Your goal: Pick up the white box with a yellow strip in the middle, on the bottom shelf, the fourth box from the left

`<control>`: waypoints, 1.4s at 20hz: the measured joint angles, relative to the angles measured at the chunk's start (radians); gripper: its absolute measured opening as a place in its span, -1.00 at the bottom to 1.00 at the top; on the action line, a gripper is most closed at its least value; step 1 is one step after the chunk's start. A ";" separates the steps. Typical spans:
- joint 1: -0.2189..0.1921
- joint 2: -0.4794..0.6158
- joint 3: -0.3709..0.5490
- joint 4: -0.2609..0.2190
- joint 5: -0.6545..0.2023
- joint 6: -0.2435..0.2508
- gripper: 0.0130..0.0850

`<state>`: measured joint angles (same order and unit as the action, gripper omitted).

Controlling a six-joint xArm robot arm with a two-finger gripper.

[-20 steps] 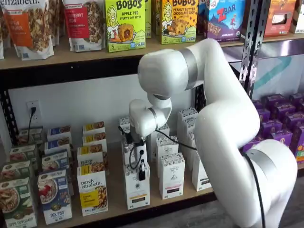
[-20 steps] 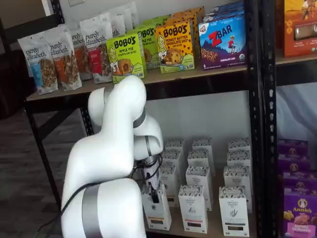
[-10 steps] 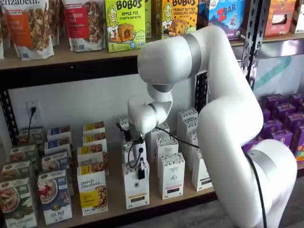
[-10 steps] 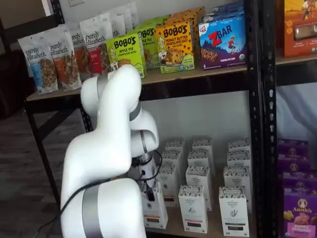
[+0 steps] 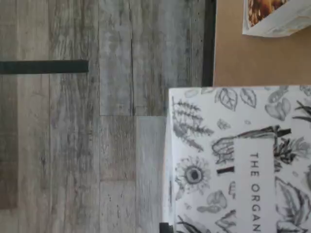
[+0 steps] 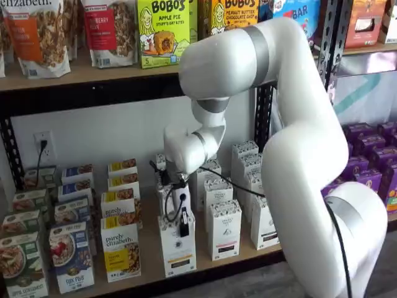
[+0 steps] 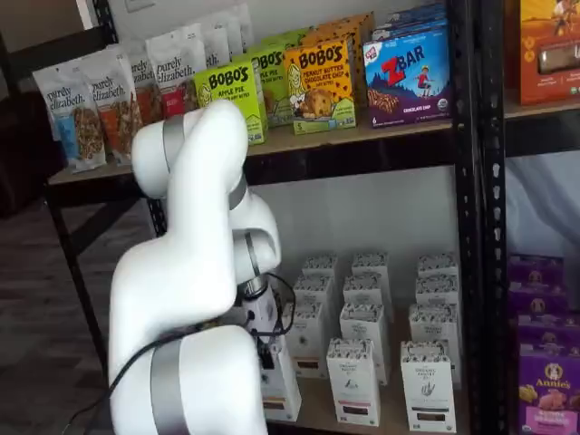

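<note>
Wrist view: close, looking straight down onto the botanical-print top of the white box (image 5: 238,160), with grey plank floor (image 5: 87,145) beyond the shelf edge. One shelf view faces the bottom shelf (image 6: 149,273) head-on from near range; the other looks obliquely toward 2 o'clock along the shelving. Both share the arm (image 7: 195,272), white cartons and BOBO'S boxes (image 6: 162,31).

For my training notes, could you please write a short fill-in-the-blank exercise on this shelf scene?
1. The tool hangs at the front of a tall ____ carton, the white box.
2. That carton stands on the ____ shelf.
3. The box to its left in a shelf view, the purely elizabeth box, carries a ____ panel.
4. The green boxes on the upper shelf read ____.

Missing words: white; bottom; yellow; BOBO'S
</note>
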<state>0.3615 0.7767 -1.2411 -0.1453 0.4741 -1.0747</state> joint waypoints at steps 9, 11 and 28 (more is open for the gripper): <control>0.004 -0.148 0.172 -0.059 -0.036 0.058 0.00; 0.004 -0.174 0.196 -0.064 -0.035 0.063 0.00; -0.016 -0.376 0.339 -0.039 0.003 0.016 0.00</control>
<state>0.3451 0.4010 -0.9017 -0.1844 0.4774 -1.0584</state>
